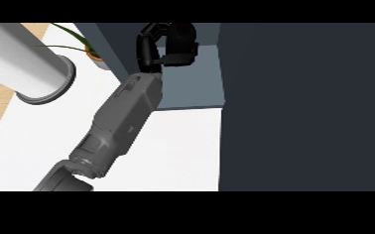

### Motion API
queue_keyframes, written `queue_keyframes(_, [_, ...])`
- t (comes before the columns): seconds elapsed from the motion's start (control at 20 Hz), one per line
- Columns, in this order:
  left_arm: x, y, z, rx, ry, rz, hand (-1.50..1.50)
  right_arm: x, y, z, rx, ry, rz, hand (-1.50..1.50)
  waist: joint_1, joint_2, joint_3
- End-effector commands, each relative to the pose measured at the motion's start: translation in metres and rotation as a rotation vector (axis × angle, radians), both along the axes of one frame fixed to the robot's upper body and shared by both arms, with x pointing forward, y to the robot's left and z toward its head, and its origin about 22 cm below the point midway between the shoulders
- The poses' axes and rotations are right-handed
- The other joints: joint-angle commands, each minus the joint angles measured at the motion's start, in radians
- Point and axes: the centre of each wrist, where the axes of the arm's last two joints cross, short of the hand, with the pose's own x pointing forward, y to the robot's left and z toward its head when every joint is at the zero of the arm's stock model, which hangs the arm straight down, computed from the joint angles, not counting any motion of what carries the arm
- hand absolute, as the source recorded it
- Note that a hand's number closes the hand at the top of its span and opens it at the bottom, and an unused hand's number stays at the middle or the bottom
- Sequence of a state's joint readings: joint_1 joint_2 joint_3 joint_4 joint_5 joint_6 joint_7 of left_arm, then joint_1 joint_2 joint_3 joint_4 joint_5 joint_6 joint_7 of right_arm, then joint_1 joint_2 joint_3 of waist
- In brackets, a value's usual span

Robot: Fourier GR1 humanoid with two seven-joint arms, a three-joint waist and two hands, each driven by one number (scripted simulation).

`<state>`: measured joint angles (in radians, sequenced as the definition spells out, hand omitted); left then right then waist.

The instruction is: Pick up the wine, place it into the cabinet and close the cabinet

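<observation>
My left forearm [121, 124] runs from the lower left up into the open cabinet. My left hand [152, 47] is over the back of the cabinet's grey-blue shelf [199, 84], fingers curled round a dark bottle, the wine [183, 42]. The hand hides most of the bottle, and I cannot tell whether it stands on the shelf. A broad dark panel, the cabinet's open door [296, 104], fills the right side of the view. My right hand does not show.
A pale grey cylinder on a round base [36, 74] stands at the left on the white counter [183, 148]. A potted plant [86, 48] sits beside the cabinet's left wall [113, 44].
</observation>
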<state>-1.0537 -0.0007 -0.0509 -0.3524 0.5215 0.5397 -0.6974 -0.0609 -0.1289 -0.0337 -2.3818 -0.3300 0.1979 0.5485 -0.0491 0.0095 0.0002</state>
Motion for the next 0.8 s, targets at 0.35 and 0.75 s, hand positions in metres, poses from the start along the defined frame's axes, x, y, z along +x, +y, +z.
queue_keyframes(0.35, [0.004, 0.014, -0.008, -0.082, 0.039, 0.035, 1.50, -0.013, 0.000, 0.002, 0.021, -0.036, 0.022, -1.50, -0.002, 0.006, 0.000])
queue_keyframes(0.75, [-0.001, 0.020, -0.023, 0.000, 0.064, 0.047, -1.50, -0.026, 0.003, 0.014, -0.003, -0.031, 0.024, -1.50, -0.004, 0.004, -0.001])
